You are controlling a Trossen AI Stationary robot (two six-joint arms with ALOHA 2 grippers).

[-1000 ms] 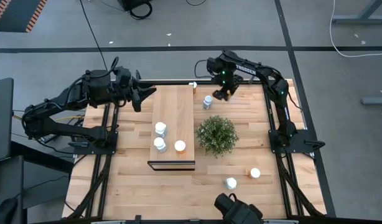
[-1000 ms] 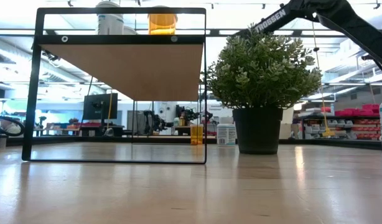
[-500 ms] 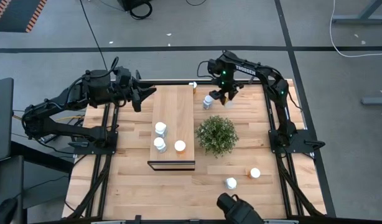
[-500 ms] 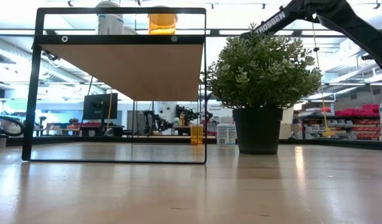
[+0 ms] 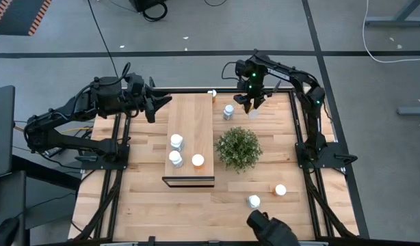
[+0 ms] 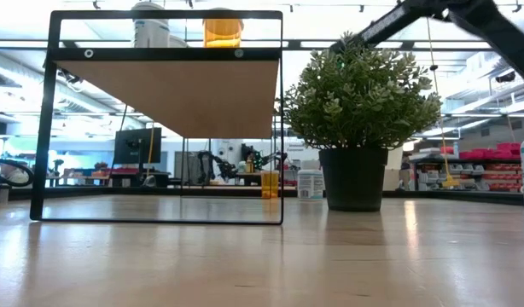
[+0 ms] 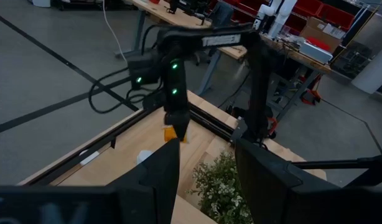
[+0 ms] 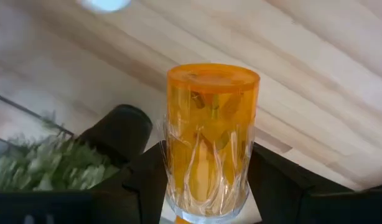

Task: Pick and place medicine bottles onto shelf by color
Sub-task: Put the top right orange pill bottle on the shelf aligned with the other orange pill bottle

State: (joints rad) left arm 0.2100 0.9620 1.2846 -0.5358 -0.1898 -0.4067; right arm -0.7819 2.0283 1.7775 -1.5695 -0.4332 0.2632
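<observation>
My right gripper (image 5: 252, 104) is shut on an orange medicine bottle (image 8: 209, 140) above the table's far part, right of a white bottle (image 5: 228, 111). It also shows in the left wrist view (image 7: 173, 132). Another orange bottle (image 5: 212, 93) stands at the far edge. The light-wood shelf (image 5: 191, 123) carries two white bottles (image 5: 176, 141) (image 5: 176, 158) and an orange one (image 5: 198, 161). An orange bottle (image 5: 280, 190) and a white one (image 5: 254, 201) stand near the front. My left gripper (image 5: 163, 104) is open and empty, left of the shelf's far end. My right gripper pinches the orange bottle between its two fingers (image 8: 144, 180), at the end nearest the wrist (image 8: 206, 208). The fingers come from above, slanting down. The bottle's body sticks out past the fingertips with its flat orange end (image 8: 213, 76) toward the table, lifted clear.
A bushy green potted plant (image 5: 239, 147) stands right of the shelf, between the far and near bottles. Bare tabletop (image 5: 148, 205) lies in front of the shelf. In the low view the shelf top (image 6: 168, 53) stands high on a thin dark frame.
My right arm has raised its elbow and drawn back, and its gripper has gone a little toward the table's right edge, away from the white bottle, still carrying the orange bottle. The bottles on the table and shelf have stayed put.
</observation>
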